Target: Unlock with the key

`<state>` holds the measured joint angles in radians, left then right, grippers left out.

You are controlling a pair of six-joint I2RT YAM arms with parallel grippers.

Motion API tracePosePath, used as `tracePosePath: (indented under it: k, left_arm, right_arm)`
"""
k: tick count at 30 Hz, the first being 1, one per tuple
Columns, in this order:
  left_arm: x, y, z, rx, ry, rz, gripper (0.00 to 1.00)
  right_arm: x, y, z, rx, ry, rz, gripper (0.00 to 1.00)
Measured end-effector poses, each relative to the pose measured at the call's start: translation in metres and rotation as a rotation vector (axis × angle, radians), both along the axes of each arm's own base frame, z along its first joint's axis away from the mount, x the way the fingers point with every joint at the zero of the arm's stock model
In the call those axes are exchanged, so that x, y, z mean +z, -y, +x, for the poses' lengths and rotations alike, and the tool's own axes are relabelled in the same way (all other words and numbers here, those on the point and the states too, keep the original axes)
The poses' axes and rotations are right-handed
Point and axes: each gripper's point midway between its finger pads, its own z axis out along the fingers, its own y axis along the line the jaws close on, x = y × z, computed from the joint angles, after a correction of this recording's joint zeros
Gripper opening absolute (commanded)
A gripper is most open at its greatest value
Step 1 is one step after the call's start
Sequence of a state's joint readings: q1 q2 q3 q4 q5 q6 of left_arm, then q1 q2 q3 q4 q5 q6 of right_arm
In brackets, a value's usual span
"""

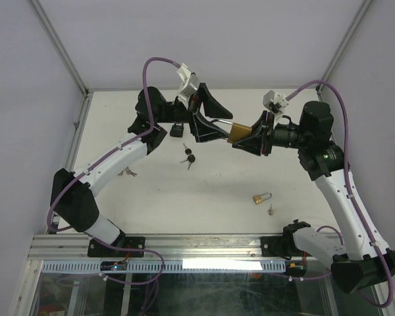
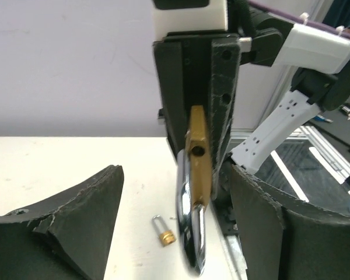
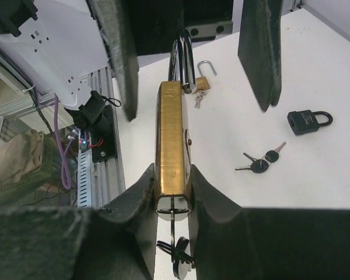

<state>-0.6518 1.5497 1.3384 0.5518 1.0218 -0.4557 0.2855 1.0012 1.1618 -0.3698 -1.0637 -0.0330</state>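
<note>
A large brass padlock [image 1: 240, 133] is held above the table, my right gripper [image 1: 251, 136] shut on its body [image 3: 174, 140]. A key [image 3: 176, 245] with a ring sticks out of the keyhole at the lock's underside, between the right fingers. The steel shackle [image 3: 181, 55] points toward my left gripper [image 1: 207, 122], which stands open with a finger on each side of the shackle and touches nothing. In the left wrist view the shackle [image 2: 189, 221] hangs between the spread left fingers [image 2: 76, 221], and one hole [image 2: 198, 151] in the lock's top shows empty.
On the table lie a small brass padlock [image 1: 262, 197] with a tiny key [image 1: 270, 210] beside it, a black padlock [image 1: 176, 130], a pair of black-headed keys [image 1: 188, 158] and more keys [image 1: 127, 173] near the left arm. An aluminium rail [image 1: 184, 247] runs along the near edge.
</note>
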Motion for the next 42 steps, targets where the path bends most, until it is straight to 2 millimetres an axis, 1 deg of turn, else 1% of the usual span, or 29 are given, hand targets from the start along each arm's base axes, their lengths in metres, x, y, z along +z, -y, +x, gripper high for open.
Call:
tracePosePath:
  k: [1,3,4,5,8,9,10,13,15,19,20,21,22,23,24,25,28,29,31,33,35,37,39,42]
  left_arm:
    - [-0.001,-0.004,0.003,0.007,0.003,0.008,0.69]
    - [-0.004,-0.009,0.008,0.02,0.02,0.024,0.58]
    - [-0.006,-0.013,0.009,0.027,0.031,0.034,0.51]
    - [-0.006,-0.015,0.01,0.036,0.047,0.04,0.41]
    - [-0.005,-0.02,0.005,0.045,0.112,0.051,0.14]
    - [-0.004,-0.022,0.003,0.047,0.131,0.051,0.06]
    - [-0.001,-0.024,0.0,0.051,0.147,0.051,0.0]
    - [0.005,-0.029,-0.009,0.052,0.21,0.046,0.0]
    - [0.008,-0.031,-0.012,0.062,0.268,0.042,0.0]
    - [0.004,-0.037,-0.015,0.133,0.448,0.042,0.0]
    - [0.001,-0.039,-0.015,0.149,0.497,0.049,0.0]
    - [-0.001,-0.041,-0.016,0.165,0.545,0.059,0.0]
    - [-0.004,-0.042,-0.014,0.179,0.577,0.07,0.0]
    - [-0.006,-0.044,-0.012,0.194,0.608,0.084,0.0]
    - [-0.009,-0.045,-0.012,0.2,0.617,0.098,0.0]
    - [-0.013,-0.046,-0.011,0.207,0.616,0.118,0.0]
    - [-0.023,-0.052,-0.005,0.249,0.567,0.175,0.0]
    - [-0.031,-0.056,-0.001,0.264,0.51,0.209,0.0]
    - [-0.045,-0.062,0.001,0.266,0.405,0.254,0.0]
    - [-0.057,-0.069,0.005,0.28,0.311,0.287,0.0]
    - [-0.067,-0.08,0.015,0.316,0.219,0.316,0.0]
    - [-0.077,-0.095,0.028,0.369,0.143,0.345,0.0]
    - [-0.093,-0.115,0.04,0.428,0.069,0.379,0.0]
    - [-0.124,-0.143,0.045,0.503,-0.02,0.442,0.0]
  right_arm:
    - [0.0,0.0,0.0,-0.001,-0.002,-0.001,0.0]
    - [-0.001,0.0,-0.001,-0.001,-0.008,-0.002,0.0]
    - [-0.001,0.0,-0.001,-0.001,-0.011,-0.003,0.0]
    - [0.0,0.0,-0.001,-0.001,-0.014,-0.003,0.0]
    - [0.002,0.0,-0.001,-0.002,-0.013,-0.003,0.0]
    - [0.002,0.0,-0.001,-0.002,-0.013,-0.003,0.0]
    - [0.003,0.001,-0.001,-0.003,-0.014,-0.003,0.0]
    - [0.006,0.001,0.001,-0.005,-0.023,0.003,0.0]
    - [0.009,-0.001,0.002,-0.002,-0.061,0.013,0.0]
    - [0.008,-0.005,0.006,0.015,-0.242,0.046,0.0]
    - [0.005,-0.007,0.008,0.018,-0.319,0.057,0.07]
    - [0.004,-0.008,0.01,0.019,-0.383,0.066,0.22]
    - [0.002,-0.01,0.012,0.021,-0.45,0.077,0.44]
    - [0.0,-0.011,0.015,0.021,-0.506,0.085,0.72]
    - [-0.003,-0.013,0.019,0.011,-0.567,0.093,0.94]
    - [-0.008,-0.014,0.029,-0.028,-0.627,0.101,0.99]
    - [-0.029,-0.009,0.057,-0.138,-0.745,0.106,1.0]
    - [-0.039,-0.006,0.067,-0.182,-0.784,0.101,1.0]
    - [-0.053,-0.002,0.077,-0.241,-0.831,0.088,1.0]
    - [-0.065,0.003,0.082,-0.294,-0.859,0.071,1.0]
    - [-0.075,0.008,0.086,-0.341,-0.868,0.045,1.0]
    - [-0.086,0.013,0.087,-0.38,-0.877,0.012,1.0]
    - [-0.101,0.017,0.088,-0.42,-0.894,-0.034,1.0]
    - [-0.118,0.024,0.088,-0.467,-0.914,-0.09,1.0]
